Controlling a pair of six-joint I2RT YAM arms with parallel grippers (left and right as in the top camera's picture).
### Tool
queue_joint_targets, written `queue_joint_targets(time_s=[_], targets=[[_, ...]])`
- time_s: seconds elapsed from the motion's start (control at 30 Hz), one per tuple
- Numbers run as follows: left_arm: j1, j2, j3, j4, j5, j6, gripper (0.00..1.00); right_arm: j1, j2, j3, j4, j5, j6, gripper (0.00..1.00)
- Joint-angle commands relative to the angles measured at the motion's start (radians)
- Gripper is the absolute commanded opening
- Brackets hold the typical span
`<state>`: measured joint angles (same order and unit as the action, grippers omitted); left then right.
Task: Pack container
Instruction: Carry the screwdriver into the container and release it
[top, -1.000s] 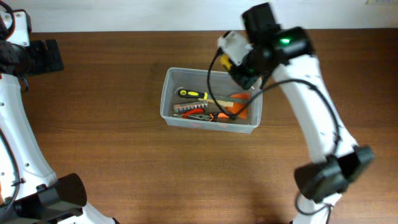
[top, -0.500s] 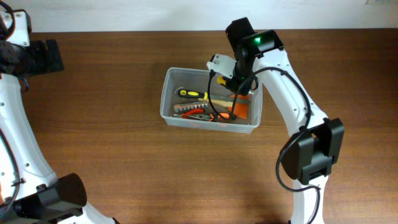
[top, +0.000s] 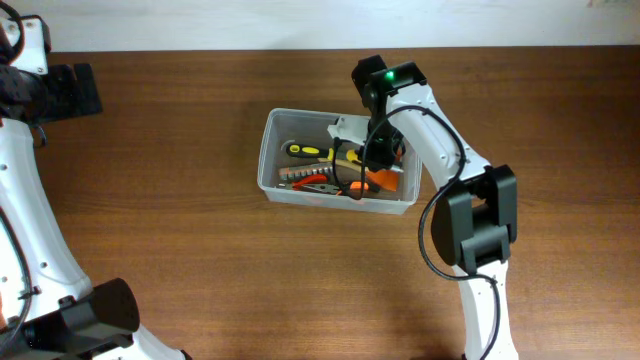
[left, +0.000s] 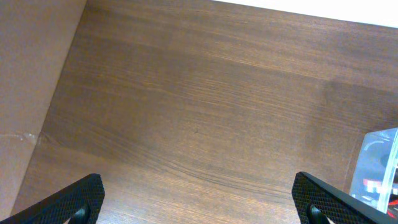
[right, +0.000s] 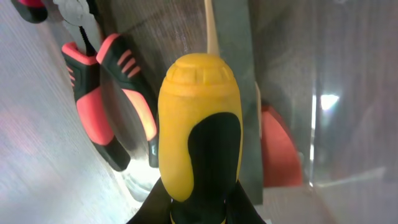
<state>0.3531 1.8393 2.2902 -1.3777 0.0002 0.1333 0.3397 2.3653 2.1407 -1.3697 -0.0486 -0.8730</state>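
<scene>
The clear plastic container stands mid-table with several hand tools in it: a yellow-and-black screwdriver, red-handled pliers and an orange piece. My right gripper is down inside the container's right half. It is shut on a yellow-and-black tool handle, held just right of the red-handled pliers in the right wrist view, jaws on either side of it. My left gripper is far off at the table's back left, open and empty. A corner of the container shows there.
Bare brown wooden table lies all round the container. A pale wall edge runs along the back. The right arm's links reach over the table's right side.
My right gripper has moved almost straight down from above the container's back right corner into the container, carrying the yellow-and-black tool. The left arm has not moved.
</scene>
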Motion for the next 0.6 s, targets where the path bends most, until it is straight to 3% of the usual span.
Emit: queue_joint_targets(time_s=[0.0,0.13,0.2,0.23,0.4,0.47,0.57], targets=[[0.003,-0.005,0.001,0.0,0.004,-0.009,0.99,-0.019,0.024,-0.002,-0.009,-0.076,-0.013,0.17],[0.003,-0.005,0.001,0.0,0.004,-0.009,0.99,-0.023,0.029,-0.015,-0.014,-0.078,-0.011,0.19],[0.003,-0.005,0.001,0.0,0.004,-0.009,0.99,-0.023,0.026,-0.014,-0.022,-0.077,0.003,0.25],[0.003,-0.005,0.001,0.0,0.004,-0.009,0.99,-0.023,0.023,-0.014,-0.024,-0.071,0.029,0.47],[0.003,-0.005,0.001,0.0,0.004,-0.009,0.99,-0.023,-0.021,-0.014,-0.063,-0.068,0.116,0.6],[0.003,-0.005,0.001,0.0,0.004,-0.009,0.99,-0.021,-0.048,-0.014,-0.08,-0.067,0.13,0.99],[0.003,-0.005,0.001,0.0,0.004,-0.009,0.99,-0.02,-0.094,-0.014,-0.097,-0.063,0.166,0.99]])
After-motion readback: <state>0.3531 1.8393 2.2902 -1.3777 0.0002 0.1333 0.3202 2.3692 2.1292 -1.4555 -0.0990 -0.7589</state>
